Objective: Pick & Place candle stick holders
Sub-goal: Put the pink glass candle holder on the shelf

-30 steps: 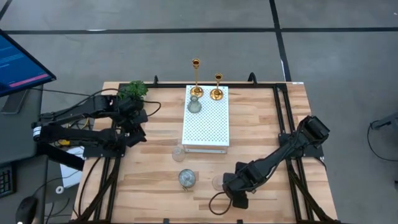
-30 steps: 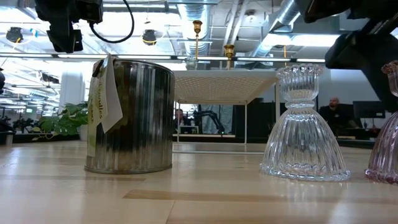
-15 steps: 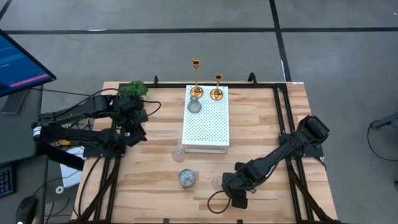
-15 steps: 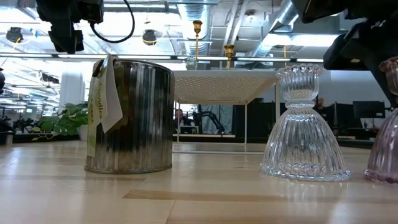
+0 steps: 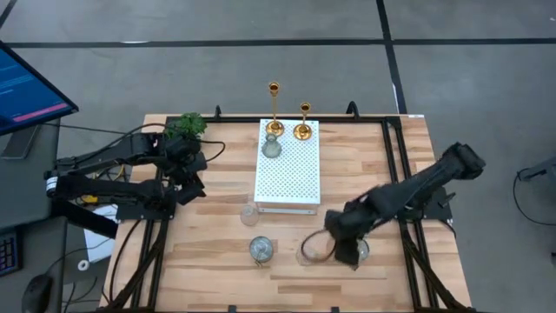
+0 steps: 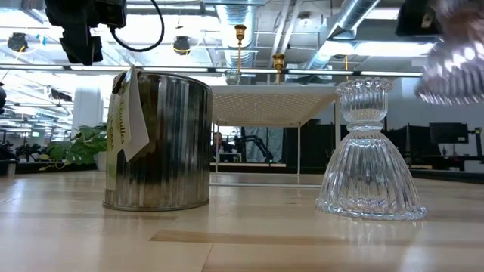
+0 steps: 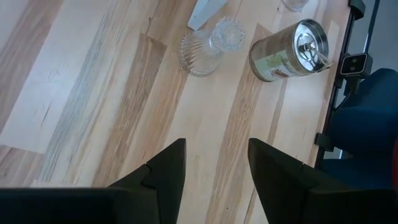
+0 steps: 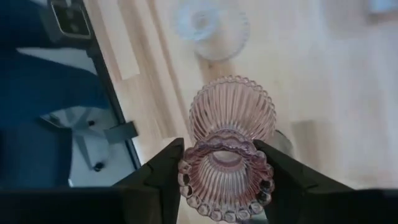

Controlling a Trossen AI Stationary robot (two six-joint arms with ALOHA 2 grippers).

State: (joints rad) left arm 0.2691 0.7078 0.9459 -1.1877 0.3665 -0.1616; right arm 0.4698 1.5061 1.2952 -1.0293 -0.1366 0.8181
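The pink glass holder point(image 8: 227, 146) sits clamped between the 2 fingers of the right gripper point(image 8: 219, 168), which grip its narrow waist; it is lifted clear of the table point(image 5: 373, 165). From above, that gripper point(image 5: 347, 248) is over the table's near right part, and in the low view the holder point(image 6: 454, 64) hangs blurred at the upper right, above the wood.

A clear ribbed glass holder point(image 6: 370, 151) stands upright on the table near the front corner of the white dotted board point(image 5: 291, 165); seen from above it is small point(image 5: 249, 211). Just in front of it stands a silvery tin point(image 6: 159, 140) with a paper tag, also upright point(image 5: 260, 249).

On the board's far end stand 2 gold candlesticks, the taller one point(image 5: 274, 109) and the shorter one point(image 5: 303, 122), with a greenish glass holder point(image 5: 272, 146) just in front of the taller.

The left gripper point(image 7: 214, 165) hovers with its fingers apart and nothing between them, above the table's left side, near a small leafy plant point(image 5: 187, 124) at the far left edge.
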